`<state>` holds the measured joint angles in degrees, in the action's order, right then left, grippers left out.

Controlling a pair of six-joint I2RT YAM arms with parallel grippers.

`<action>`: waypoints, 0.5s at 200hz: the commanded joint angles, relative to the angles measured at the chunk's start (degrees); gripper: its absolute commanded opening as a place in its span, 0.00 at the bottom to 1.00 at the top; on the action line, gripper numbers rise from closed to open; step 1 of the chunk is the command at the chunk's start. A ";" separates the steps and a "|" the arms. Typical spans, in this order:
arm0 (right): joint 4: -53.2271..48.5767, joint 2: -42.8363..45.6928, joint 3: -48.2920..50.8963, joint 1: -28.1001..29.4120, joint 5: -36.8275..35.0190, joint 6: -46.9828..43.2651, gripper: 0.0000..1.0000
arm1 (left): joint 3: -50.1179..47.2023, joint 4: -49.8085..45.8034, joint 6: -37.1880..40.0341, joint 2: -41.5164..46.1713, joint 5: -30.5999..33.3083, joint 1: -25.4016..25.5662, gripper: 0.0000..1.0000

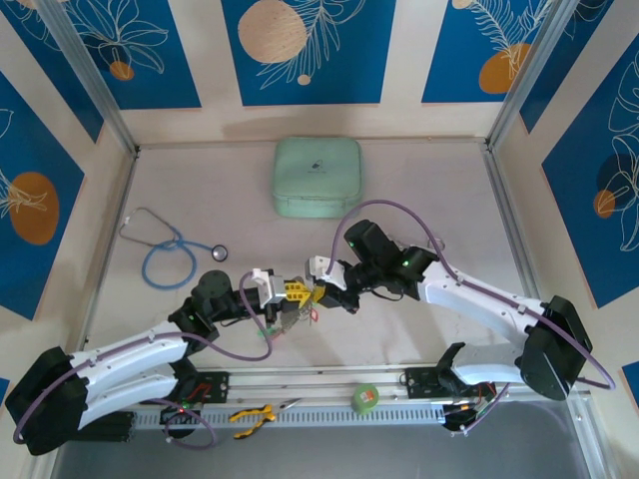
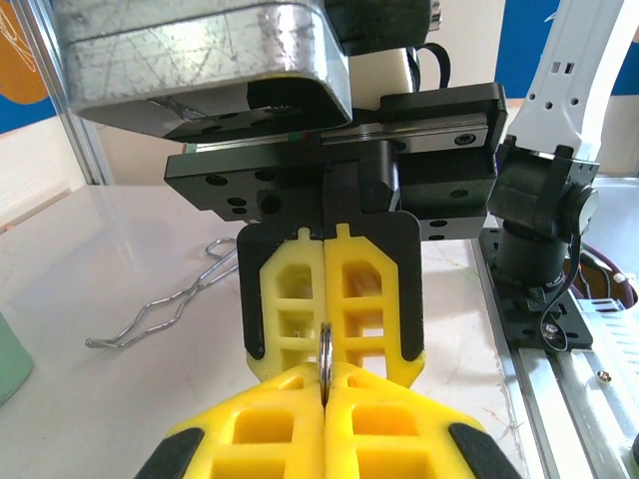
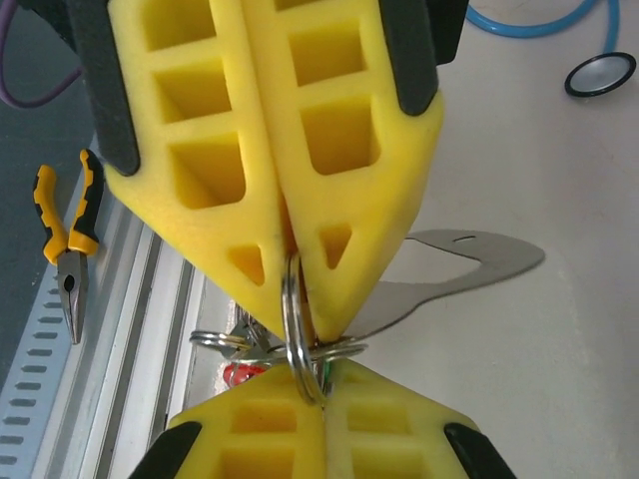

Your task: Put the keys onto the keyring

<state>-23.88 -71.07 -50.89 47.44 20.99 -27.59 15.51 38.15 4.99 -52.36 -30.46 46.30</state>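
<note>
Left hand (image 2: 325,387), right hand (image 3: 323,407) pinch keyring (image 3: 293,324); pliers (image 3: 68,249) nearby

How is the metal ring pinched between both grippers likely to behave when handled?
The ring looks like thin stiff metal, so it should keep its shape under the pinch. Smooth and held edge-on by the left gripper and right gripper, it may twist or slip. The smaller rings and red tag hanging from it would probably swing.

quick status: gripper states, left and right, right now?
Left gripper: closed, pinching the keyring.
Right gripper: closed on the same keyring from the opposite side.
</note>
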 commanded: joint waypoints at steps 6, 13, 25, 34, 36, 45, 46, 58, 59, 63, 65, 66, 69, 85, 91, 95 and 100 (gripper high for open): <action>-0.54 2.89 -0.10 -1.20 0.45 0.22 0.00 | 0.08 2.98 0.40 0.75 -1.01 0.16 0.00; -0.23 3.54 0.29 -1.73 0.37 0.50 0.00 | 0.07 2.66 0.62 0.90 -0.94 0.11 0.00; -0.32 4.44 0.51 -2.49 -0.09 0.86 0.00 | -0.21 2.80 0.87 1.08 -0.50 0.15 0.00; -0.62 5.10 0.52 -2.94 -0.46 1.03 0.00 | -0.30 2.80 1.09 1.08 -0.16 0.10 0.00; -0.70 5.20 0.60 -3.00 -0.63 1.07 0.00 | -0.30 2.78 1.10 1.04 -0.07 0.10 0.00; -0.89 5.79 0.66 -3.18 -1.22 1.20 0.00 | -0.29 2.51 1.46 0.95 0.29 0.15 0.00; -0.90 5.82 0.73 -3.20 -1.26 1.21 0.00 | -0.30 2.48 1.48 0.95 0.34 0.12 0.00; -1.08 6.28 1.03 -3.32 -1.97 1.32 0.00 | -0.20 1.84 1.67 1.00 1.34 0.11 0.00; -1.08 6.33 1.05 -3.32 -1.99 1.40 0.00 | -0.16 1.75 1.68 0.97 1.40 0.10 0.00; -1.02 6.38 1.14 -3.32 -2.08 1.56 0.00 | -0.13 1.48 1.69 1.03 1.60 0.10 0.00; -1.00 6.45 1.21 -3.34 -2.09 1.64 0.00 | -0.13 1.33 1.75 1.03 1.73 0.10 0.00; -0.95 6.46 1.22 -3.33 -2.10 1.65 0.00 | -0.08 1.23 1.76 1.03 1.81 0.10 0.00; -0.91 6.51 1.30 -3.28 -2.10 1.86 0.00 | -0.04 0.94 1.74 1.09 1.85 0.15 0.00; -0.08 6.14 1.85 -3.07 -1.75 2.98 0.00 | 0.01 0.43 1.73 1.19 2.05 0.16 0.00; 0.54 5.92 2.10 -2.76 -1.66 3.59 0.00 | 0.00 0.46 1.64 1.14 1.99 0.11 0.00; 0.98 5.72 2.32 -2.56 -1.52 4.09 0.00 | 0.03 0.44 1.56 1.20 2.02 0.12 0.00; 1.66 5.48 2.73 -2.30 -1.33 4.66 0.00 | 0.13 0.46 1.57 1.25 1.90 0.10 0.00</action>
<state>-23.57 -65.32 -49.89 44.29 19.27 -25.80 15.46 38.06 5.89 -52.18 -28.86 46.30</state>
